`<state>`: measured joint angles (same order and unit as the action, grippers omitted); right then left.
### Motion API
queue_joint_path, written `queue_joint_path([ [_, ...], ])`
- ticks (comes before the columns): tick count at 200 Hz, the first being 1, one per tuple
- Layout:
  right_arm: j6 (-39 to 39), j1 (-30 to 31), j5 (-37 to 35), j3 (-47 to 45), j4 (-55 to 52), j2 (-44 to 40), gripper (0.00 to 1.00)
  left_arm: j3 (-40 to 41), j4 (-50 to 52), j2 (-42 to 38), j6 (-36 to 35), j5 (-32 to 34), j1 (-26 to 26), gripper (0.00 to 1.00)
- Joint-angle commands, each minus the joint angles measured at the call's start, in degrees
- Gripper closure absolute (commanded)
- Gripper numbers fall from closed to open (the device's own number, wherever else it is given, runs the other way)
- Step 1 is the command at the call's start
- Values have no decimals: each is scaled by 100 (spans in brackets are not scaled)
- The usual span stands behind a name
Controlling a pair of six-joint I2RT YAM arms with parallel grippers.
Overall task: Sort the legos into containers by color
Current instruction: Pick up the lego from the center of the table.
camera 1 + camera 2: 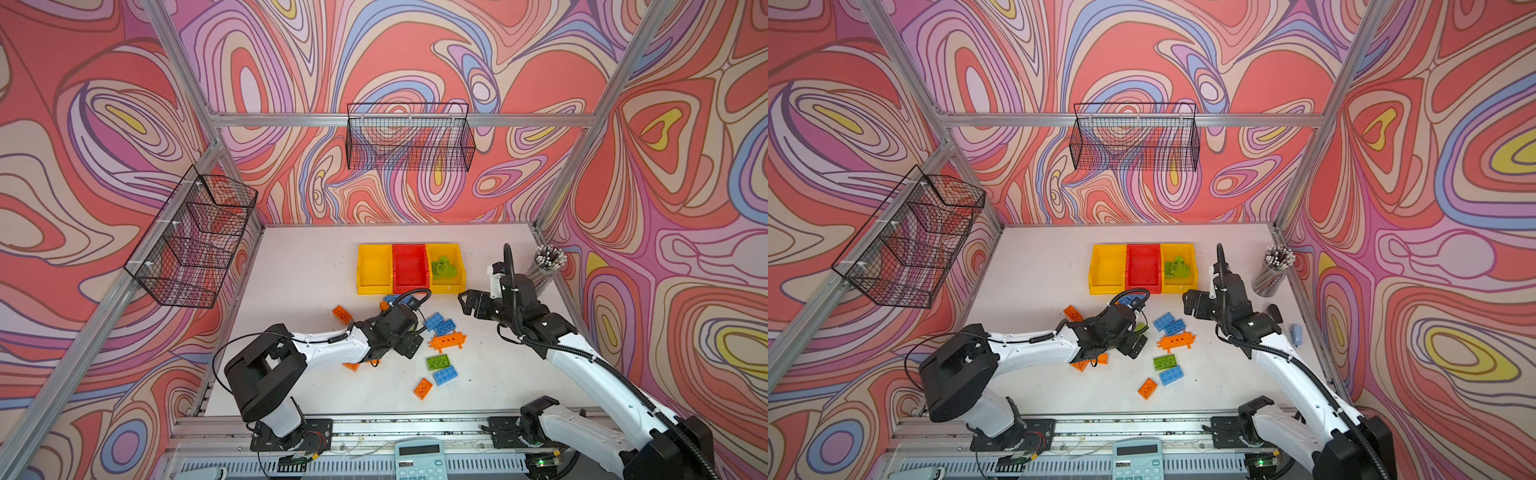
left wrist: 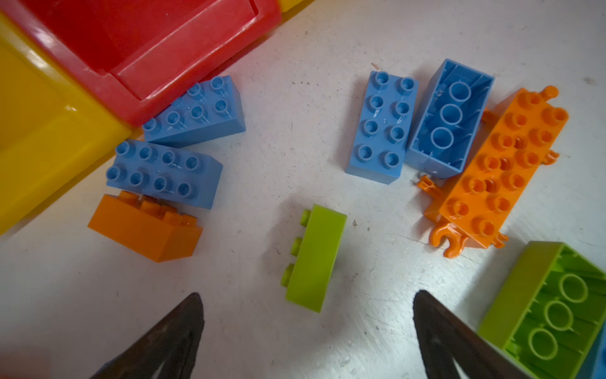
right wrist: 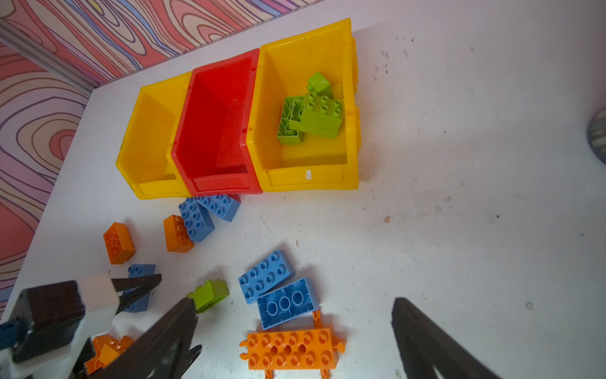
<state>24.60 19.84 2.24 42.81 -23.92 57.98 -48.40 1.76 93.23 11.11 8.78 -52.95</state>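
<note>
Left arm (image 1: 328, 345) reaches low, jaws wide above a green lego (image 2: 316, 259).

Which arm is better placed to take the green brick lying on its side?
Left. The left gripper is open and right over the green brick. The right gripper is farther off, near the bins.

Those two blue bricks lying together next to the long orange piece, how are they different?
The studs-up blue brick shows its eight studs; the flipped blue brick shows its hollow underside with three rings. The flipped one lies against the long orange piece; the studs-up one sits clear of it. Both are the same blue and shape, side by side.
</note>
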Motion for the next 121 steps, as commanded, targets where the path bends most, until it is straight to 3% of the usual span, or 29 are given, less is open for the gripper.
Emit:
queue_joint_path([
  [1, 99, 3, 50, -130, -178, -149, 2, -161, -120, 247, -76, -276, 160, 4],
  [44, 100, 3, -56, -172, -323, -311, 2, -170, -193, 506, 110, -673, 447, 34],
  [121, 107, 3, -156, -176, -359, -365, 2, -266, -162, 661, 93, -765, 485, 66],
])
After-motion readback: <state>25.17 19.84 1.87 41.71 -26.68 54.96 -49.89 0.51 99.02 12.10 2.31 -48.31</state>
